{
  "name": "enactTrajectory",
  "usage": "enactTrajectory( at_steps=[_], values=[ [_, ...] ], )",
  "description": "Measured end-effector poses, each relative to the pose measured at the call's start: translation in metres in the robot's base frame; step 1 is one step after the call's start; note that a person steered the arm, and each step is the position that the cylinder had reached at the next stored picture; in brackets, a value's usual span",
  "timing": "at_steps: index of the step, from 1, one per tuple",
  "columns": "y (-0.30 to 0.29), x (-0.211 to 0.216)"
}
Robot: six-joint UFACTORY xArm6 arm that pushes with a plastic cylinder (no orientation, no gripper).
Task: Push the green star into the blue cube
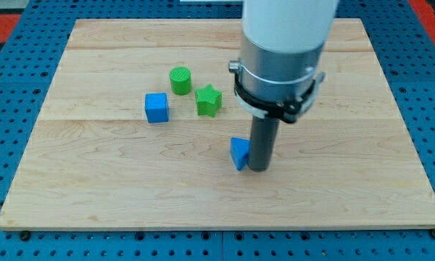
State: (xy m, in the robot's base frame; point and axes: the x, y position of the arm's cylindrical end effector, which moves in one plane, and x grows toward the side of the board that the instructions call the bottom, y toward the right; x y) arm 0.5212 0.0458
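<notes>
Green star [209, 101] near the board's top-centre, blue cube [156, 107] just to its left (apart, not touching), green cylinder [180, 80] above between them, my tip [258, 169] mid-board touching a blue wedge-like block [238, 153], no pincer fitted, no readable writing

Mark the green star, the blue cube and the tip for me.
green star [209, 100], camera view, its top face
blue cube [156, 106], camera view, its front face
my tip [258, 168], camera view, the rod's very end

My arm [286, 43] stands upright, its rod vertical, my tip [258, 170] apparently resting on the board.
</notes>
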Motion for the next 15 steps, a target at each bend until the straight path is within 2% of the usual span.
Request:
enactTrajectory(
  at_steps=[1,2,3,4,5,6,8,10,11,12,15],
  values=[
    [-0.047,-0.033],
    [-0.09,-0.046],
    [-0.094,-0.046],
    [-0.037,-0.049],
    [0.013,-0.074],
    [-0.021,-0.108],
    [-0.112,-0.118],
    [-0.061,-0.2],
    [-0.078,-0.216],
    [-0.134,-0.216],
    [-0.112,-0.148]
  ],
)
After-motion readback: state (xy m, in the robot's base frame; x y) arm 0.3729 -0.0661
